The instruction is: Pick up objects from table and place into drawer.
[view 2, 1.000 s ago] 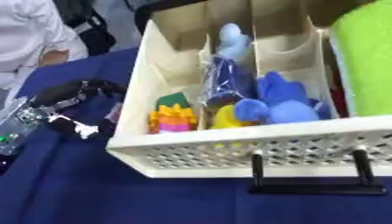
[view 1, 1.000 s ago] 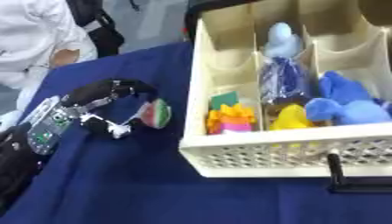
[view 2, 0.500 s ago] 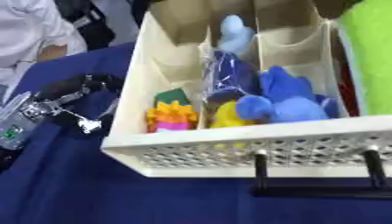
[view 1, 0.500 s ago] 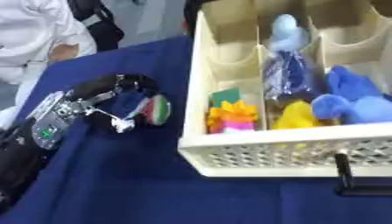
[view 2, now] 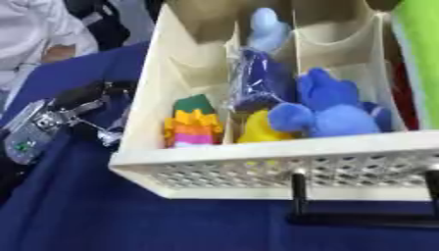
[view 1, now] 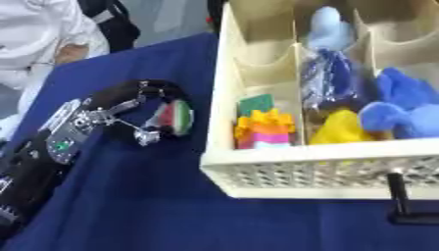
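Observation:
My left hand (view 1: pixel 129 115) lies on the blue cloth just left of the cream drawer (view 1: pixel 231 93), fingers curled round a small red, white and green object (view 1: pixel 178 117). The object is close to the drawer's left wall, outside it. In the drawer's front left compartment sits a yellow, orange and pink toy (view 1: pixel 267 128) with a green piece (view 1: pixel 256 103) behind it. The middle compartment holds a dark blue packet (view 2: pixel 257 81), a yellow toy (view 1: pixel 341 127) and a pale blue plush (view 2: pixel 267 24). A blue plush (view 2: pixel 330 110) fills the right compartment. My right hand shows in neither view.
The drawer has a perforated front (view 1: pixel 317 171) with a black handle (view 2: pixel 360 215). A bright green thing (view 2: pixel 418 59) stands at the drawer's right side. A person in white (view 1: pixel 34 34) is at the far left edge. Blue cloth (view 1: pixel 129 206) covers the table.
The camera has shifted, so the drawer sits differently in the picture. My left hand has carried the small object slightly nearer the drawer's left wall.

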Action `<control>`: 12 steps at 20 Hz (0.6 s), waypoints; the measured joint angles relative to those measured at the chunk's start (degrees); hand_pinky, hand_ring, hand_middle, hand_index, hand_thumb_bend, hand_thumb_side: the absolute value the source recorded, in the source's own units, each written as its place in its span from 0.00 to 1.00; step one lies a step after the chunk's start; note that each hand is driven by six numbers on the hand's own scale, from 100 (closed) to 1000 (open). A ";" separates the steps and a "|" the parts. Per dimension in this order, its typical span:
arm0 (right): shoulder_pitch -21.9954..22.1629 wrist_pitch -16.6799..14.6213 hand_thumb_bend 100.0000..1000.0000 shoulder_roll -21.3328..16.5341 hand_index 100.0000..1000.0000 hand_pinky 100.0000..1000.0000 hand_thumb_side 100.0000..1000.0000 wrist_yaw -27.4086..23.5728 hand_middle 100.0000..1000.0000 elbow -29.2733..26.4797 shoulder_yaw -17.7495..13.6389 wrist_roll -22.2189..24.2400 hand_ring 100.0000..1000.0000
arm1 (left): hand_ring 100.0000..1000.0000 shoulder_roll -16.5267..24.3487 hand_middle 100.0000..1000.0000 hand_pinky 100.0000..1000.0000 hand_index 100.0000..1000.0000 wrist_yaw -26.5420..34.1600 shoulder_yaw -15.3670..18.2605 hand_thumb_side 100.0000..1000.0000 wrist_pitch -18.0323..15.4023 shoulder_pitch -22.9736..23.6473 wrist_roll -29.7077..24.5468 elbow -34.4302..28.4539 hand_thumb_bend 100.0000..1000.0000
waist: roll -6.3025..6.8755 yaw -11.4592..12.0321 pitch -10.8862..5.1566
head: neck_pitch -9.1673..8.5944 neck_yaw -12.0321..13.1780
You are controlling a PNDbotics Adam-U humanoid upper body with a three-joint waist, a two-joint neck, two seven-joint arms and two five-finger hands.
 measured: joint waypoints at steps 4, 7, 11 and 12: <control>-0.15 -0.01 0.00 0.01 0.65 0.50 0.95 -0.05 0.55 0.00 -0.05 0.01 0.67 | 0.85 0.00 0.80 0.65 0.93 -0.90 0.01 0.57 0.21 -0.12 -0.21 -0.32 0.16 | 0.00 -0.02 0.13 | -0.09 0.00; -0.15 -0.02 0.00 0.01 0.65 0.50 0.94 -0.22 0.55 0.00 -0.34 0.02 0.67 | 0.85 0.00 0.80 0.65 0.93 -1.93 0.01 0.55 0.34 -0.12 -0.27 -0.51 0.16 | 0.02 -0.02 0.13 | -0.18 0.00; -0.15 -0.02 0.00 0.02 0.64 0.50 0.94 -0.39 0.55 0.00 -0.40 0.02 0.67 | 0.85 0.00 0.80 0.66 0.89 -3.58 -0.01 0.55 0.43 -0.10 -0.24 -0.99 0.16 | 0.03 -0.02 0.13 | -0.20 0.00; -0.14 -0.02 0.00 0.02 0.64 0.50 0.94 -0.41 0.55 0.00 -0.43 0.02 0.67 | 0.85 0.00 0.79 0.66 0.86 -3.99 -0.01 0.55 0.45 -0.10 -0.25 -1.05 0.16 | 0.03 -0.02 0.13 | -0.20 0.00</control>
